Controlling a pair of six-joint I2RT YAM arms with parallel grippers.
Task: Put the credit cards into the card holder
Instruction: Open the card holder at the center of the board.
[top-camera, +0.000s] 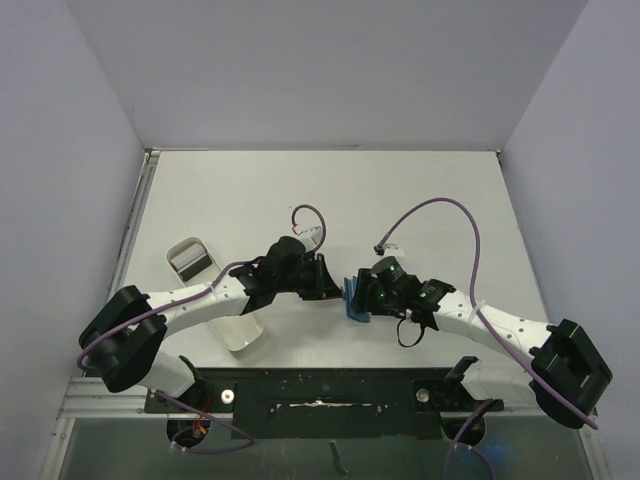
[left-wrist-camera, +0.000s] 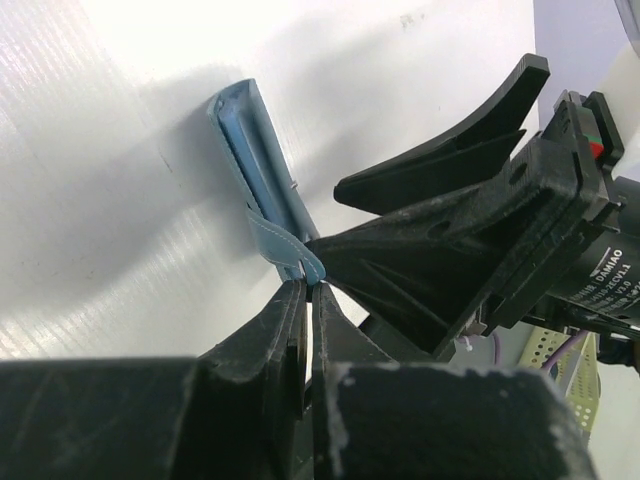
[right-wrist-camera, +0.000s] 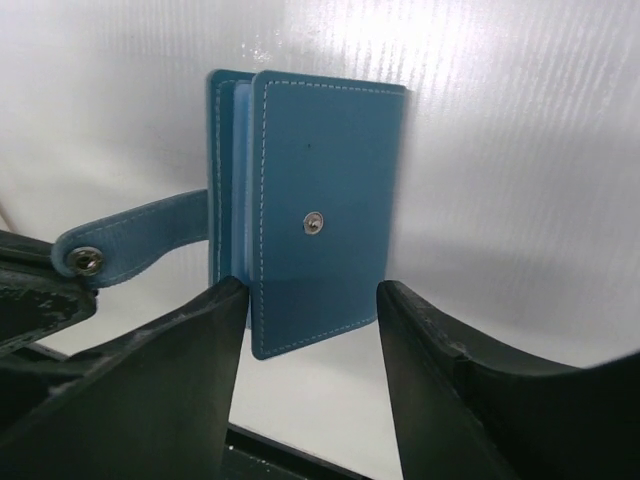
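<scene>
Left hand (left-wrist-camera: 307, 292) on card holder (left-wrist-camera: 262, 170) strap (right-wrist-camera: 135, 240)

White table (top-camera: 400, 200), white oblong tray (top-camera: 180, 250) on its left

Nose to nose, left gripper (left-wrist-camera: 310, 290) has jaws pinched tight, right gripper (right-wrist-camera: 314, 292) has jaws parted
</scene>
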